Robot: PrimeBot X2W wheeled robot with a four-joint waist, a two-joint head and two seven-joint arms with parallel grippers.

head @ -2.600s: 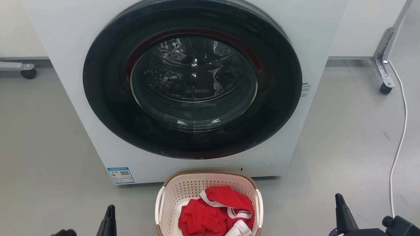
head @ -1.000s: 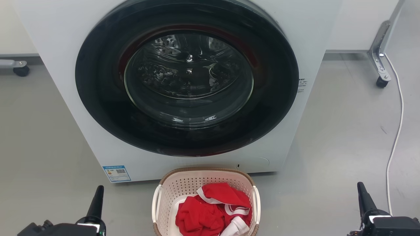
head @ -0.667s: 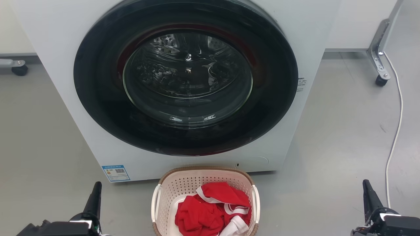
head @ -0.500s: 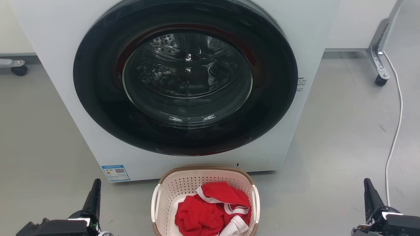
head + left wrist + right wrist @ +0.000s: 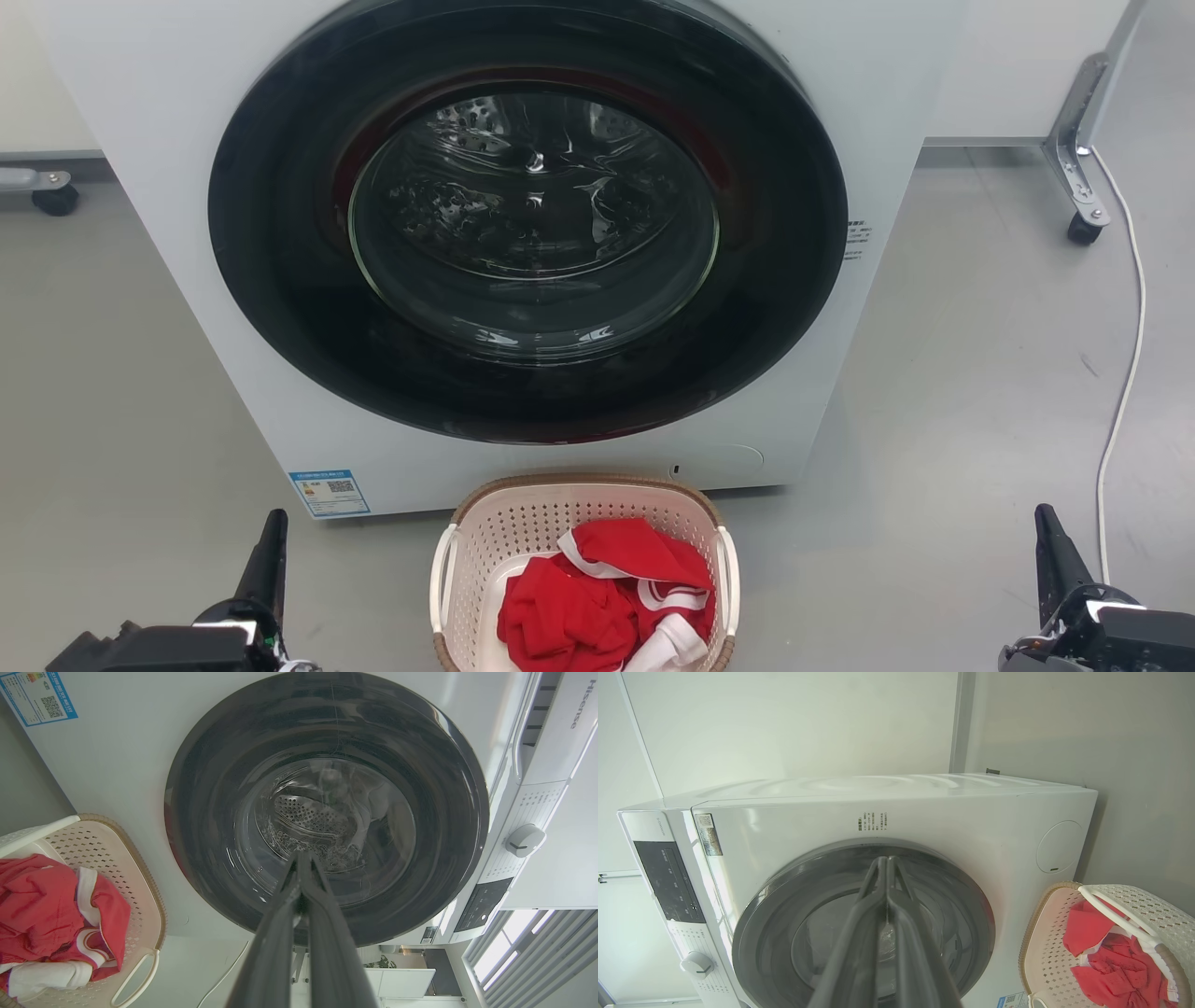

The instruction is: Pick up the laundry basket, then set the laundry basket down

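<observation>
The laundry basket [image 5: 523, 532], cream-white and perforated with a brown rim and white side handles, stands on the grey floor just in front of the washing machine. It holds red and white clothes [image 5: 597, 607]. My left gripper [image 5: 269, 551] is low at the left, well clear of the basket, its fingers pressed together with nothing between them. Far to the right my right gripper [image 5: 1050, 546] is also shut and empty. The basket [image 5: 135, 872] appears at the left of the left wrist view and the basket [image 5: 1045, 952] at the lower right of the right wrist view.
A white washing machine [image 5: 187, 187] with a closed dark round door [image 5: 532, 224] rises right behind the basket. A white cable [image 5: 1134, 373] trails over the floor at the right, by a wheeled metal leg [image 5: 1083, 177]. Another caster [image 5: 56, 198] sits far left. Open floor lies on both sides.
Since the oldest frame both grippers moved outward, away from the basket, and the camera shifted slightly. Over the last half second nothing has visibly moved.
</observation>
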